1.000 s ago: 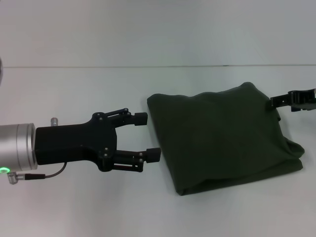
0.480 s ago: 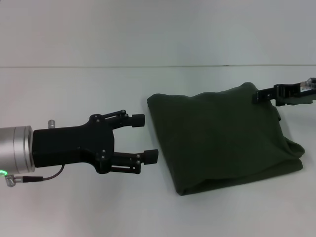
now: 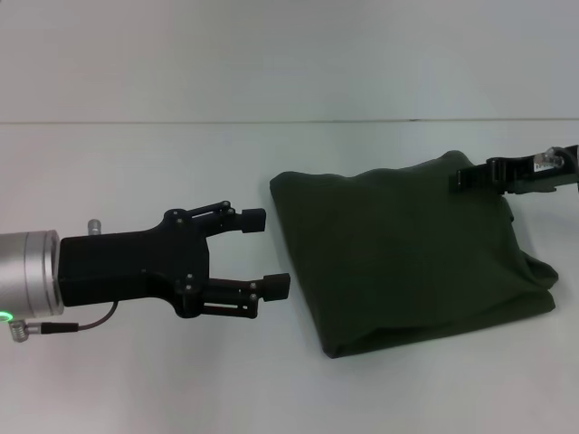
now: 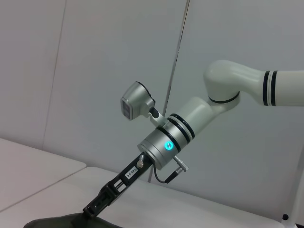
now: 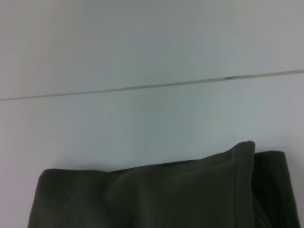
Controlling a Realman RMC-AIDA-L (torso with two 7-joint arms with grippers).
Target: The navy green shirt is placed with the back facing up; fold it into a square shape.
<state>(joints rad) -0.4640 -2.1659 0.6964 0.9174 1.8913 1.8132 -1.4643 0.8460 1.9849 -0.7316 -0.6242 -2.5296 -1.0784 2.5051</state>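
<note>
Head view: The navy green shirt [image 3: 412, 253] lies on the white desk [image 3: 136, 380], already folded into a thick, roughly square bundle, set right of centre and nearer the desk's right edge than its left. The cloth is matte, soft and unprinted; its left and near edges are rounded folds, while the near right corner bulges, showing stacked layers. The left gripper [image 3: 264, 252], black with linked fingers, hovers just beside the bundle's left fold with its fingers apart and nothing between them, apparently standing clear of the fold. The right gripper [image 3: 472, 176] reaches in from the desk's right edge to the bundle's far right corner; whether its fingers are apart or pinching cloth cannot be told. Judged from its position, it is there to tidy or release that corner. The fold appears close to finished.

Left wrist view: The right arm, white with black bands and a lit ring, slopes down to the right gripper [image 4: 97, 207], whose tip meets the dark shirt [image 4: 61, 221] at its upper edge. The state of the fingers cannot be told.

Right wrist view: The shirt [image 5: 156, 197] fills the lower part of the picture, its far edge a smooth rolled fold with a raised corner and a second layer beside it. Beyond lies bare desk [image 5: 142, 118], crossed by a thin seam.
</note>
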